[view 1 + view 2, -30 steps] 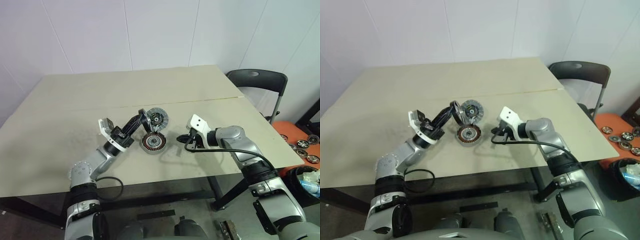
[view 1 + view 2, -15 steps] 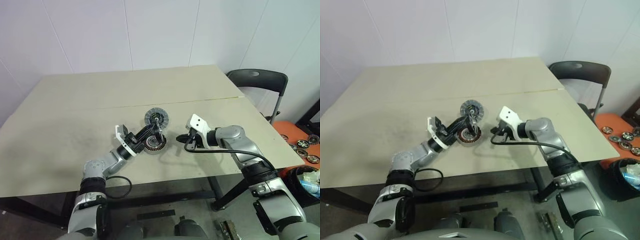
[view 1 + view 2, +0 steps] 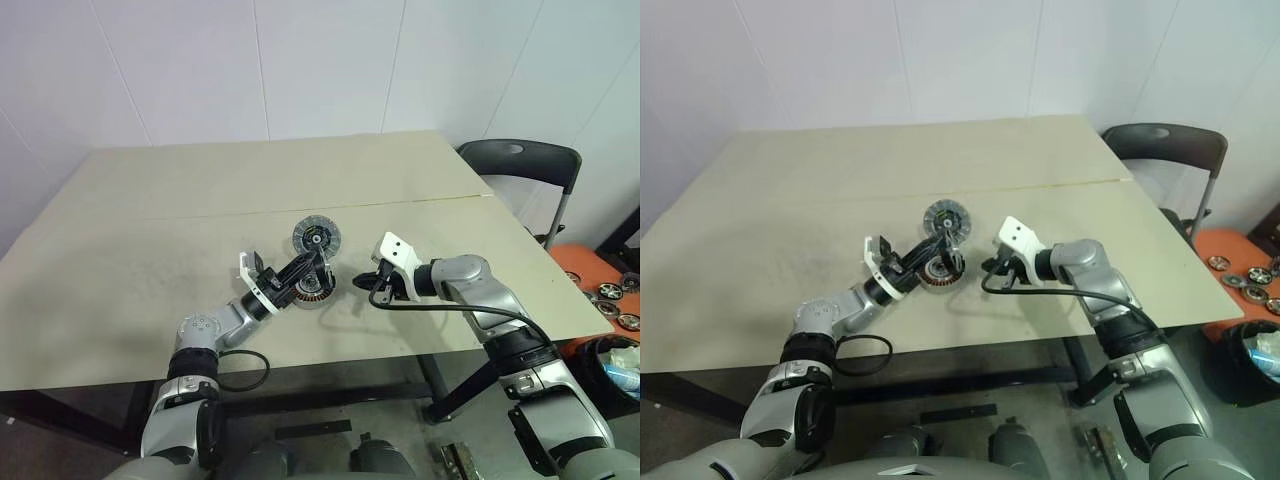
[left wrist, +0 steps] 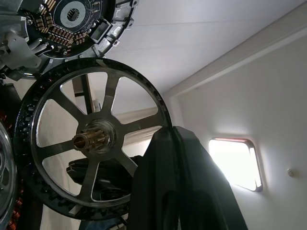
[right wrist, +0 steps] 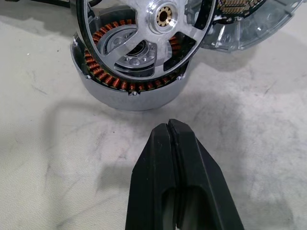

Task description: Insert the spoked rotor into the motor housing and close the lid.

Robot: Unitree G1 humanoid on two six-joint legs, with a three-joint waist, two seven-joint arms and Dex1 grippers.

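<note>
Eye views, count: one rotor [image 3: 311,279], one housing [image 3: 313,291], one lid [image 3: 317,238], two claws, one chair [image 3: 527,175], one desk, more wheel-like parts off it at the right.
Eye views, places: housing sits near the desk's front edge; rotor is tilted over its top at the left claw [image 3: 318,268]; lid lies just behind; right claw [image 3: 368,283] hovers just right of the housing.
Left wrist view: one rotor [image 4: 91,139] with six spokes, its rim pinched by the claw's nearly closed fingers [image 4: 182,187]; lid [image 4: 72,21] beyond.
Right wrist view: right claw [image 5: 173,143] closed tight, empty; rotor [image 5: 158,21] leans on the housing [image 5: 127,72] rim, copper windings visible.
Writing: none readable.
</note>
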